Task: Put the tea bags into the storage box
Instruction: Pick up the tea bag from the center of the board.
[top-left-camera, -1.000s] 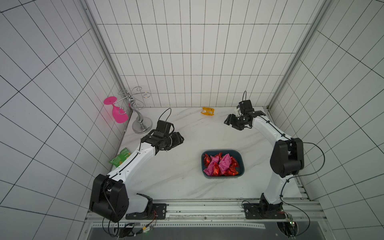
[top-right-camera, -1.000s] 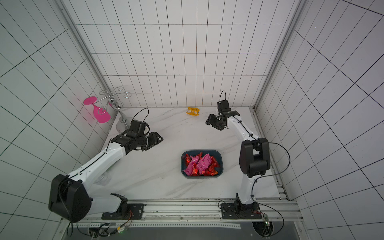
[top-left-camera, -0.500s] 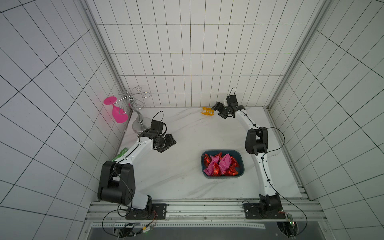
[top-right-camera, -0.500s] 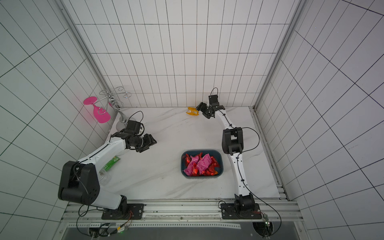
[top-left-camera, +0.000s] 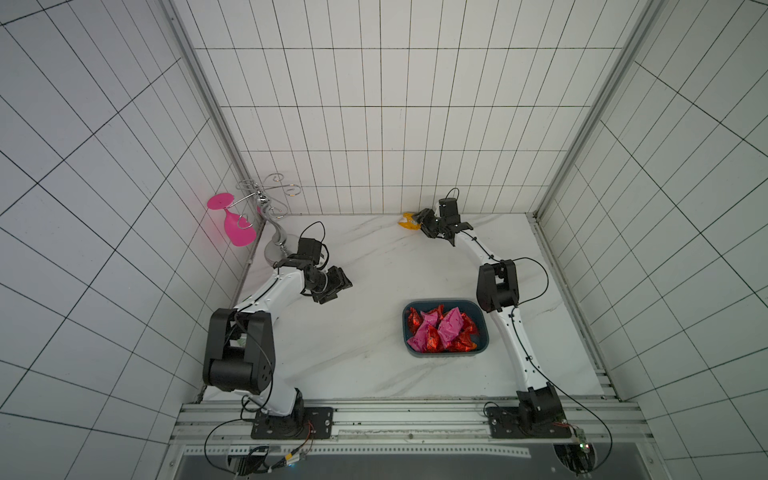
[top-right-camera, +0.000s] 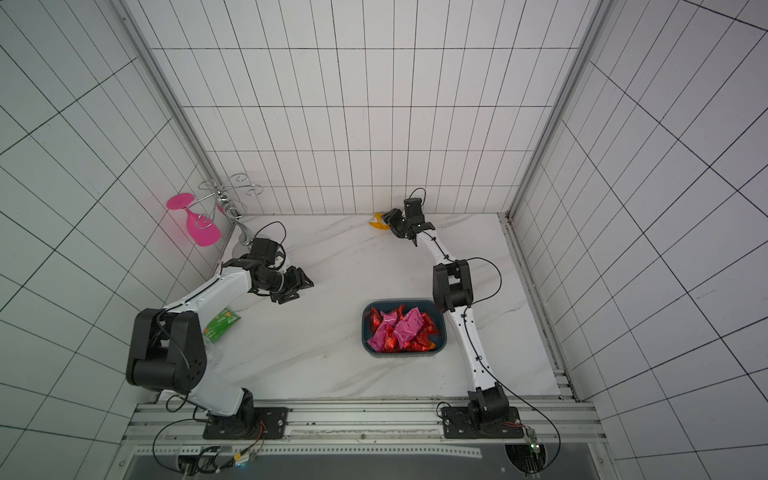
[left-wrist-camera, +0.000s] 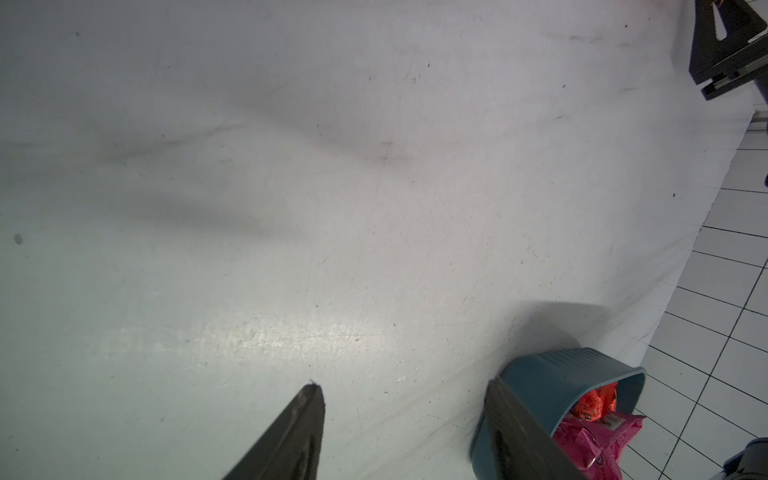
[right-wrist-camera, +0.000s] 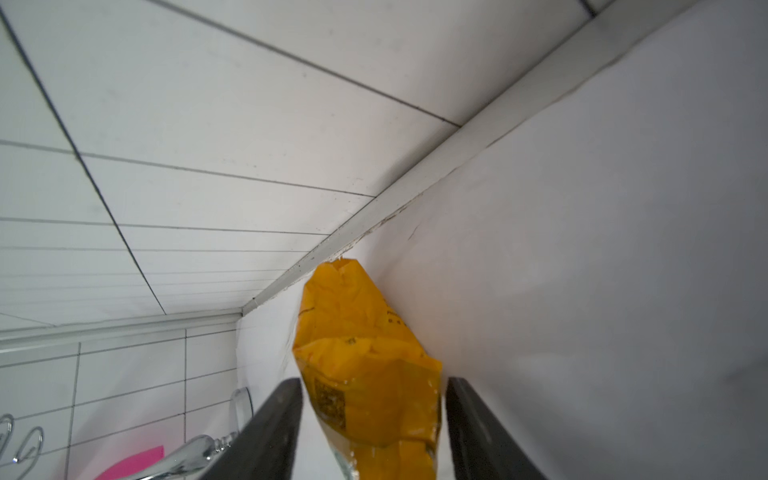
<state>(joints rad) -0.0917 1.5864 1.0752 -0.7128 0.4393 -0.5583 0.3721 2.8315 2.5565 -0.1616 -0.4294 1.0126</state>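
Right wrist view: right gripper (right-wrist-camera: 370, 415) now reaches back wall; a second ago it hung higher and further right. Jaws straddle yellow tea bag (right-wrist-camera: 365, 365), near-touching; firm hold uncertain. Left gripper (left-wrist-camera: 403, 419) parted, empty, drawn back from centre. Storage box (top-left-camera: 482, 332) already holds red and pink tea bags (top-left-camera: 440, 332). Judgement: stray yellow sachet about to be lifted.

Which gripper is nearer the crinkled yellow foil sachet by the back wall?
Right. The right gripper has the crinkled yellow foil sachet between its fingers; the left gripper hovers far across the table, empty.
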